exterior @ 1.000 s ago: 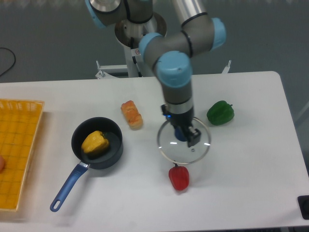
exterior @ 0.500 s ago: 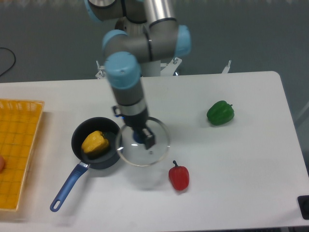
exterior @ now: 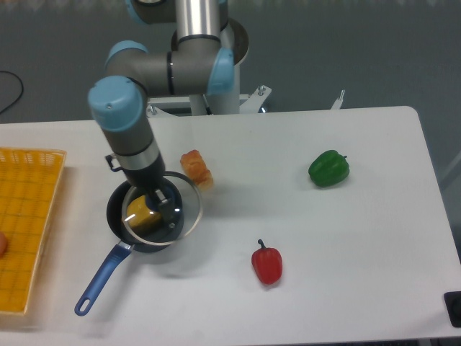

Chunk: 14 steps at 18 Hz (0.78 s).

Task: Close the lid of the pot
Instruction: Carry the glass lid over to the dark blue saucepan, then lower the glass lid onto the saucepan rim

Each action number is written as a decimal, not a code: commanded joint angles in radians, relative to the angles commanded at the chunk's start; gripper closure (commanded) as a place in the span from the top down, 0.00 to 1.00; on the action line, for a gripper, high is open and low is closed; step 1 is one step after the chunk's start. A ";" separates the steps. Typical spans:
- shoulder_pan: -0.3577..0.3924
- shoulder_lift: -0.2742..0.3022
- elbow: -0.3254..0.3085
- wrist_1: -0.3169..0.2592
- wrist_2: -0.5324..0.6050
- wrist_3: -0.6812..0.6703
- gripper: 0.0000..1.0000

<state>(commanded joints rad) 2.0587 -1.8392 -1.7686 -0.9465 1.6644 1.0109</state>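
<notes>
The dark pot (exterior: 119, 225) sits at the table's left with its long blue handle (exterior: 101, 279) pointing toward the front left. A yellow pepper (exterior: 141, 215) lies inside it. My gripper (exterior: 160, 200) is shut on the knob of the clear glass lid (exterior: 184, 216) and holds it over the pot. The lid sits a little to the right of the pot's centre, so its right edge overhangs the pot's rim. The knob is mostly hidden by the fingers. I cannot tell whether the lid touches the rim.
A bread roll (exterior: 196, 169) lies just right of the pot. A red pepper (exterior: 267, 264) is at front centre, a green pepper (exterior: 329, 168) at the right. A yellow basket (exterior: 25, 216) stands at the left edge.
The gripper has carried the lid leftward from the table's middle, past the bread roll, to above the pot. The pot and vegetables have not moved.
</notes>
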 joint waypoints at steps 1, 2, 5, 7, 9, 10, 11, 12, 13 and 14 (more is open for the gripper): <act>-0.003 -0.002 -0.006 0.002 0.000 -0.002 0.64; -0.003 -0.003 -0.009 0.000 0.002 -0.002 0.64; -0.017 -0.012 -0.014 0.002 0.011 -0.012 0.64; -0.026 -0.026 -0.014 0.005 0.029 -0.023 0.64; -0.029 -0.026 -0.014 0.005 0.031 -0.032 0.64; -0.038 -0.029 -0.012 0.005 0.031 -0.037 0.64; -0.049 -0.031 -0.011 0.006 0.031 -0.040 0.64; -0.051 -0.031 -0.011 0.006 0.031 -0.041 0.64; -0.052 -0.032 -0.012 0.006 0.031 -0.043 0.64; -0.054 -0.034 -0.011 0.006 0.031 -0.044 0.64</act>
<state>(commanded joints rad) 2.0049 -1.8730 -1.7794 -0.9403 1.6950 0.9664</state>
